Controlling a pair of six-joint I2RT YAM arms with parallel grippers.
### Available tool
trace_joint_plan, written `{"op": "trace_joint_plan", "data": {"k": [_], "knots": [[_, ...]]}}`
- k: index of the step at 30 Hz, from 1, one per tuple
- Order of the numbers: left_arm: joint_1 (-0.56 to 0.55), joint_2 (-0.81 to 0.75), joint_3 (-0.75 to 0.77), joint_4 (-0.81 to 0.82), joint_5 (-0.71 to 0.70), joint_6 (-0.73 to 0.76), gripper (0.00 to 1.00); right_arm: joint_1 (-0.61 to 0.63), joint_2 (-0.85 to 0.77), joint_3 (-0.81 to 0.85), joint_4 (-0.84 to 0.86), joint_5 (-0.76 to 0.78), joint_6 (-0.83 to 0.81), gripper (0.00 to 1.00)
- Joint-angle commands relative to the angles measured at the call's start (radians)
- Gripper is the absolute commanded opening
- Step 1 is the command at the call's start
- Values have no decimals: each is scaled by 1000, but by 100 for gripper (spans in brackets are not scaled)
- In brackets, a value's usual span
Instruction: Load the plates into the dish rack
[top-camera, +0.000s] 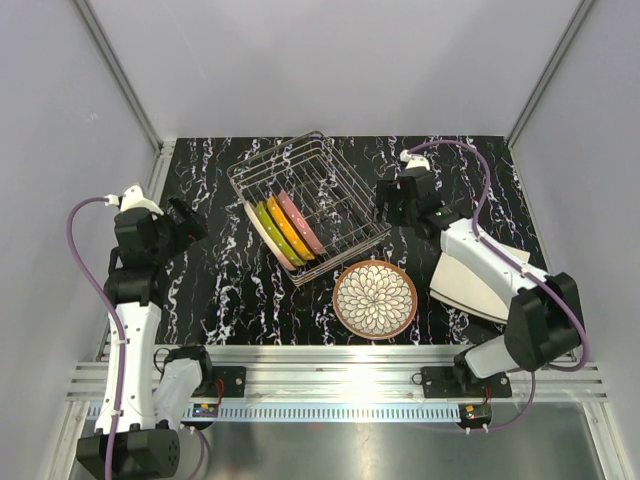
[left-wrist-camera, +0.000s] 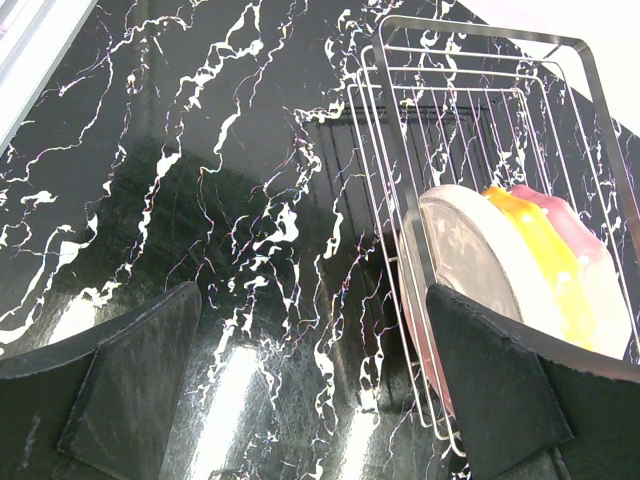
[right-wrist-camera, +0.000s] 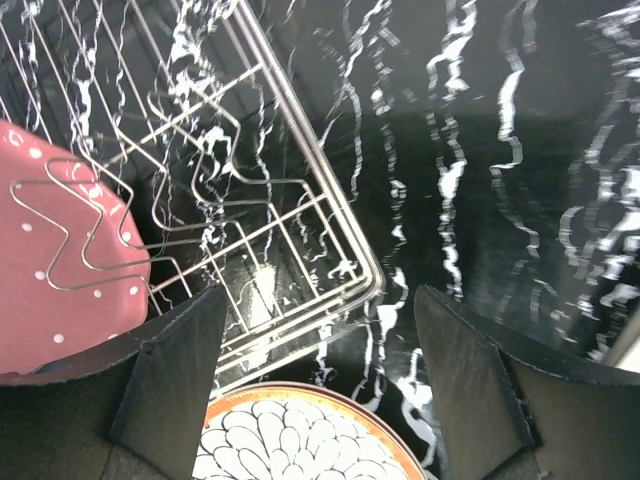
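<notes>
The silver wire dish rack (top-camera: 330, 190) stands mid-table, turned at an angle. On edge in its near-left end stand a cream plate (top-camera: 264, 236), a lime-green plate (top-camera: 277, 232), an orange plate (top-camera: 289, 228) and a pink plate (top-camera: 302, 222). The brown-rimmed petal plate (top-camera: 375, 299) lies flat on the table just near-right of the rack. A cream squarish plate (top-camera: 478, 282) lies at the right, partly under my right arm. My left gripper (top-camera: 190, 222) is open and empty, left of the rack. My right gripper (top-camera: 385, 200) is open and empty, at the rack's right side, above the petal plate's far edge (right-wrist-camera: 300, 440).
The table is black marble-patterned, with white walls at the back and sides and an aluminium rail along the near edge. The left wrist view shows the rack's rim (left-wrist-camera: 470, 25) and the cream plate (left-wrist-camera: 480, 260) close to my right finger. The right wrist view shows the rack's corner (right-wrist-camera: 297, 120) and the pink plate (right-wrist-camera: 60, 290).
</notes>
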Motion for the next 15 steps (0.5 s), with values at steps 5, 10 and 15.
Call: {"op": "trace_joint_plan", "data": {"k": [5, 10, 15], "knots": [[1, 11, -2, 49, 7, 0, 99, -3, 102, 59, 73, -108, 15, 82], [-6, 14, -3, 47, 5, 2, 99, -3, 122, 59, 74, -143, 23, 76], [-11, 8, -6, 46, -7, 3, 99, 3, 96, 33, 97, -223, 60, 71]]}}
